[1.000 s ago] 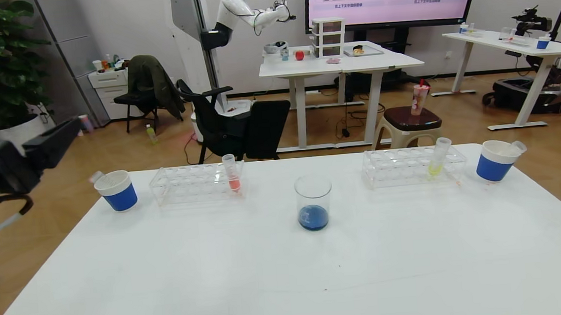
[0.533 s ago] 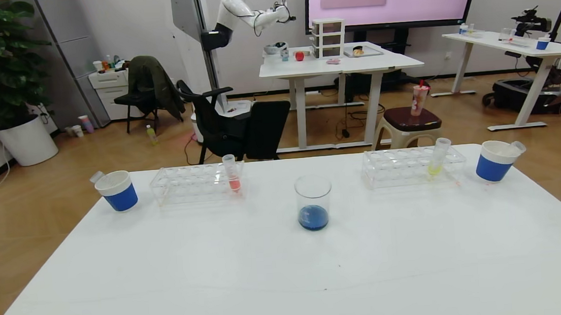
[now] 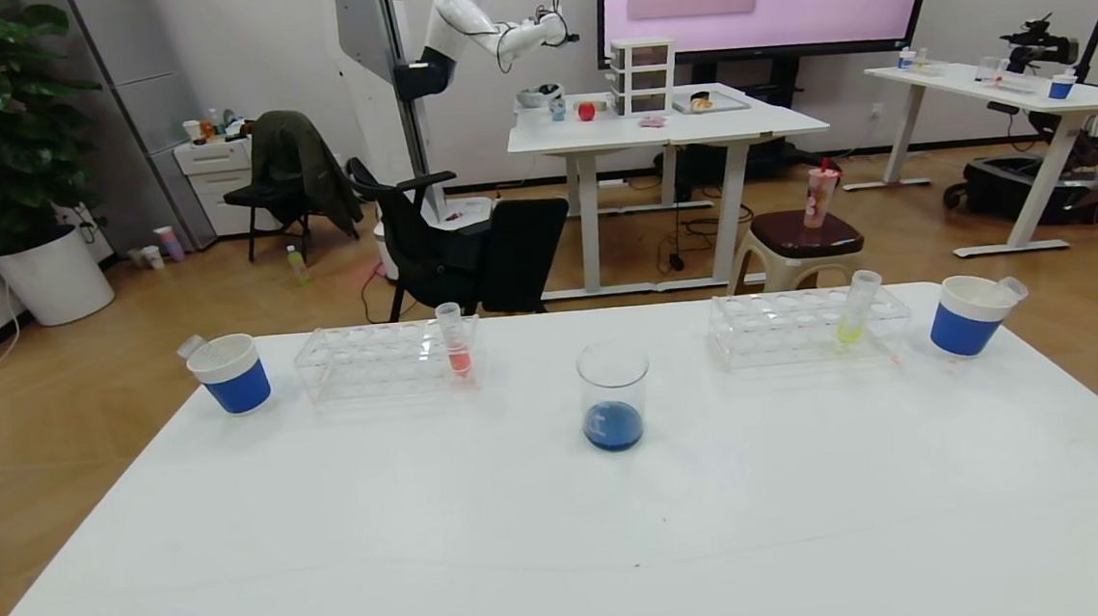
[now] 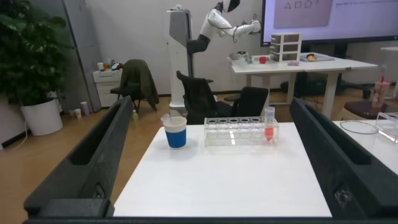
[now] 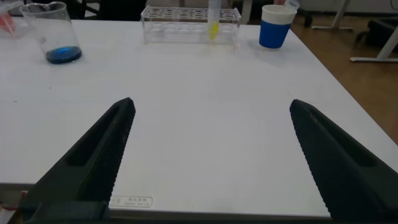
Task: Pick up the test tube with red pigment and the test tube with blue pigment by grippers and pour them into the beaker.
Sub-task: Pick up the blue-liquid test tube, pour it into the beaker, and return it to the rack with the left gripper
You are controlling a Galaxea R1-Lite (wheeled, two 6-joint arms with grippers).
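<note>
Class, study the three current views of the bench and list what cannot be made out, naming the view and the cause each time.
1. Whether red went into the beaker: head view shows only dark blue liquid.
2. Contents of the left paper cup and the right paper cup: hidden by their walls; only a tube rim pokes out of each.
3. Both arms: out of the head view. The left gripper and the right gripper are cut off by the wrist views' edges.

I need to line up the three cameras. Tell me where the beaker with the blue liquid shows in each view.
Head view: the beaker stands mid-table, between the two racks, nearer the camera.
Left wrist view: only a curved glass rim at the picture's right edge, probably the beaker; no blue liquid shows.
Right wrist view: beaker in the upper left corner.
Shared landmark: the test tube with yellow-green liquid, in head and right wrist views.
</note>
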